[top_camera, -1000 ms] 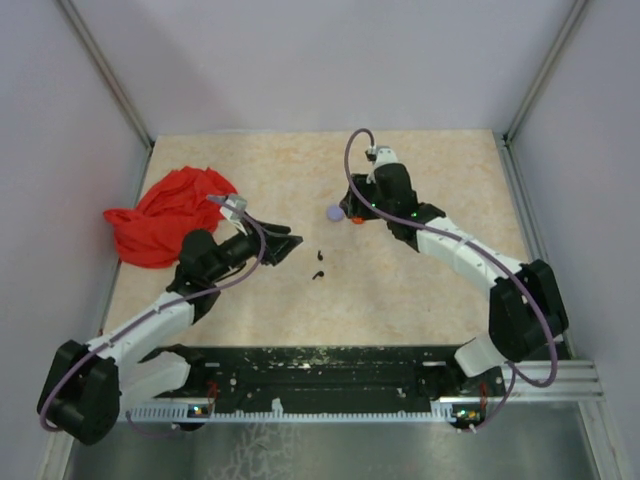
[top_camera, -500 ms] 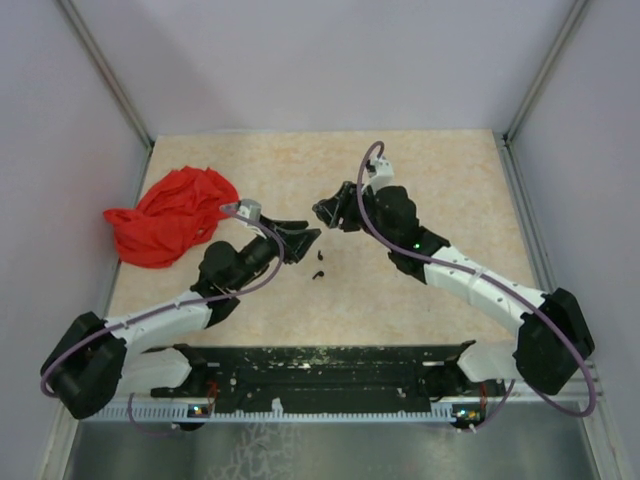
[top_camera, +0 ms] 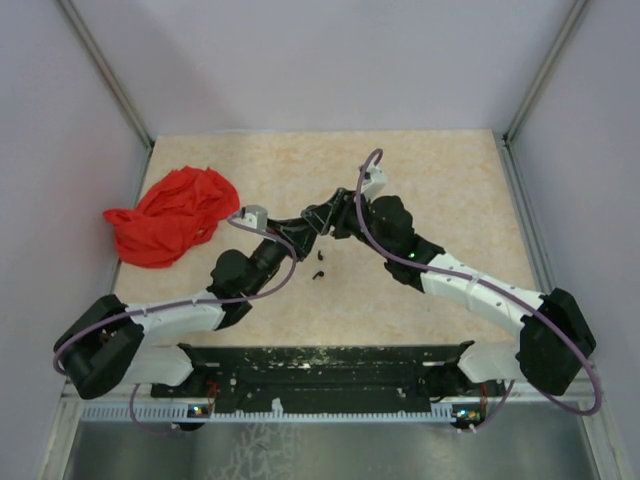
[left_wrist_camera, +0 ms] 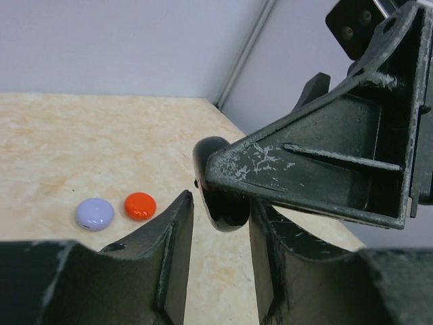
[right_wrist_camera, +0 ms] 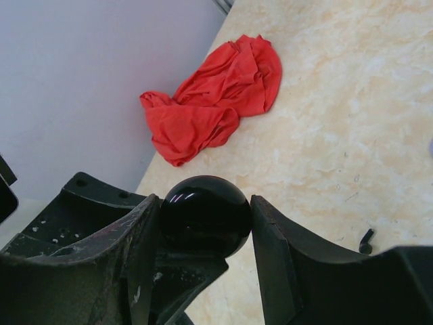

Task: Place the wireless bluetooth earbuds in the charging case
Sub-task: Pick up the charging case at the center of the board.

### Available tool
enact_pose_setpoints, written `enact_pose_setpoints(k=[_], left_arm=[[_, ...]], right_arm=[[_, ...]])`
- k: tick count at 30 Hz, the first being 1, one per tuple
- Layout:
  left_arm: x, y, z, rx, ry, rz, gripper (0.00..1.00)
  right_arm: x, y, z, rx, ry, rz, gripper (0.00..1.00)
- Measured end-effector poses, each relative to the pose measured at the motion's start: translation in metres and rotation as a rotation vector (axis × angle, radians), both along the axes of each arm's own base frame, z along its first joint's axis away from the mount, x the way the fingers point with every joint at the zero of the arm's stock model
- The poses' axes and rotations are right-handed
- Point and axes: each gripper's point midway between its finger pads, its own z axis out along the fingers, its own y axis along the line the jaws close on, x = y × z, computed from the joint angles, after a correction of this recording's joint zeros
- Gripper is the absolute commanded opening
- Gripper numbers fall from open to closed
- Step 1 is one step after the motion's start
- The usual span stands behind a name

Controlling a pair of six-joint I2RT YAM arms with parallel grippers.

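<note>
R end effector (right_wrist_camera: 203, 227) clamps black disc (right_wrist_camera: 205, 211) betw. both fingers, held above surface (top_camera: 430, 180). L end effector (left_wrist_camera: 220, 230) brackets same disc; grip can't tell. Earbuds (top_camera: 320, 265) lie loose on surface nearby, toward arm bases.

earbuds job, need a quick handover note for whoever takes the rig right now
Right gripper: jaws shut on the black round piece, held up off the table.
Left gripper: jaws either side of the same piece; grip unclear.
Earbuds: tiny bits loose on the table near both grippers.
Lilac disc and orange disc: side by side on the table.
Done: nothing inserted yet.
Left: all the inserting.
</note>
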Motion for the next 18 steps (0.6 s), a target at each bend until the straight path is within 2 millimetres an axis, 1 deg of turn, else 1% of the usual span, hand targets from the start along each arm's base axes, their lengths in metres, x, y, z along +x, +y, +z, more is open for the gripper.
enact_pose_setpoints(k=[5, 7, 8, 9, 11, 15, 18], left_arm=[[0.002, 0.005, 0.011, -0.023, -0.038, 0.051, 0.31], [0.003, 0.006, 0.013, -0.020, -0.051, 0.064, 0.22], [0.003, 0.007, 0.014, -0.017, -0.059, 0.068, 0.15], [0.002, 0.007, 0.015, -0.011, -0.068, 0.072, 0.10], [0.003, 0.007, 0.016, -0.005, -0.080, 0.077, 0.01], [0.000, 0.011, 0.014, 0.009, -0.110, 0.086, 0.00], [-0.003, 0.014, 0.010, 0.033, -0.132, 0.084, 0.00]], right_arm=[[0.000, 0.001, 0.005, 0.019, -0.010, -0.005, 0.41], [0.001, 0.002, 0.007, 0.025, -0.015, -0.008, 0.41], [0.001, 0.002, 0.008, 0.027, -0.017, -0.010, 0.41], [0.001, 0.002, 0.008, 0.029, -0.019, -0.012, 0.41], [0.001, 0.002, 0.009, 0.031, -0.022, -0.013, 0.41], [-0.001, 0.004, 0.009, 0.031, -0.023, -0.004, 0.48], [-0.005, 0.006, 0.006, 0.019, -0.021, 0.013, 0.57]])
